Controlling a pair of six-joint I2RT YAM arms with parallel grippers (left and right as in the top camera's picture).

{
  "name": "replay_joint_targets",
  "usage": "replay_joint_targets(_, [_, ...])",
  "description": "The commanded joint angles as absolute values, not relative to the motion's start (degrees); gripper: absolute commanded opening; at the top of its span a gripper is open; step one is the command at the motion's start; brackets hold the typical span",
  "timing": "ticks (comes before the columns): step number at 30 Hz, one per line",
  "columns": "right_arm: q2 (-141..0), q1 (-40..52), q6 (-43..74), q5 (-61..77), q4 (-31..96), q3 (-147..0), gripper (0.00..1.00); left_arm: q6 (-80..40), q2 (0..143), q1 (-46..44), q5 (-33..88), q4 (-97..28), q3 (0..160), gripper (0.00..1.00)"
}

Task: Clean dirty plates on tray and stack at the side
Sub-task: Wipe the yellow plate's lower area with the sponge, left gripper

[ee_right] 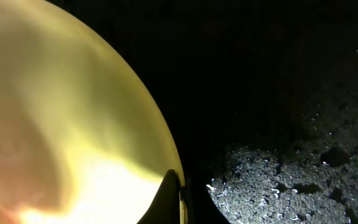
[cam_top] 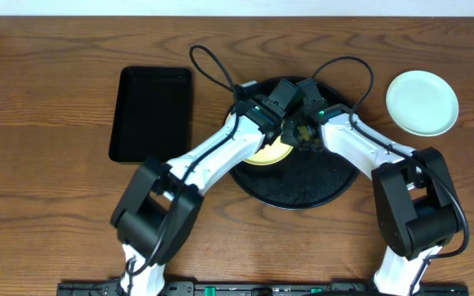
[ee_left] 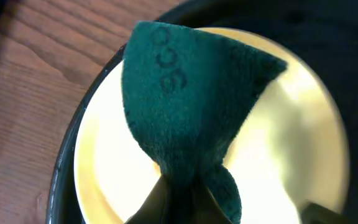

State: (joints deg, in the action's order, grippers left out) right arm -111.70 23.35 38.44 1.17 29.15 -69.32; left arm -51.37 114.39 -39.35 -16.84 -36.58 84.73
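Observation:
A pale yellow plate [cam_top: 268,154] lies on the large round black tray [cam_top: 319,185], mostly hidden under both arms. My left gripper [ee_left: 182,202] is shut on a dark green scouring cloth [ee_left: 191,93] that hangs over the yellow plate [ee_left: 291,143]. My right gripper [ee_right: 179,199] is shut on the yellow plate's rim [ee_right: 73,124], above the wet tray floor [ee_right: 291,174]. A pale mint plate [cam_top: 422,103] sits on the table at the right of the tray. A third plate is not in view.
A smaller rectangular black tray [cam_top: 151,113] lies on the wooden table left of the round tray. Both arms cross over the round tray's middle, cables looping above them. Water droplets cover the round tray's floor.

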Motion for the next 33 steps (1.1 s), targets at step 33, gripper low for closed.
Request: replay_joint_targets(33, [-113.3, 23.7, 38.7, -2.1, 30.7, -67.7, 0.01, -47.8, 119.9, -29.2, 10.1, -32.9, 83.9, 0.07])
